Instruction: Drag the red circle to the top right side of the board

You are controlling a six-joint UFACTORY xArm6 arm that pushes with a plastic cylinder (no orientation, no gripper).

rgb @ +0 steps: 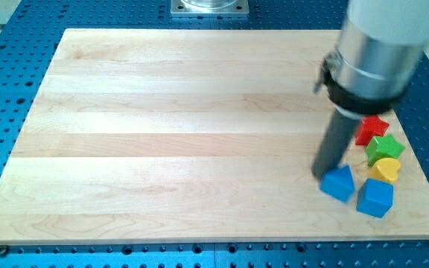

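Observation:
No red circle shows in the camera view; the arm may hide it. My tip point(323, 173) rests on the board at the view's lower right, touching or almost touching the upper left corner of a blue pointed block point(338, 184). A blue cube-like block point(375, 198) sits just to the right of that one. Above them, by the board's right edge, stand a red star point(372, 129), a green star point(385, 147) and a yellow heart point(384, 170), close together in a column. The rod stands just to the left of the red star.
The wooden board point(170, 134) lies on a blue perforated table point(6, 97). The arm's wide grey body point(375, 52) covers the board's top right corner. A metal mount point(210, 7) sits at the view's top centre.

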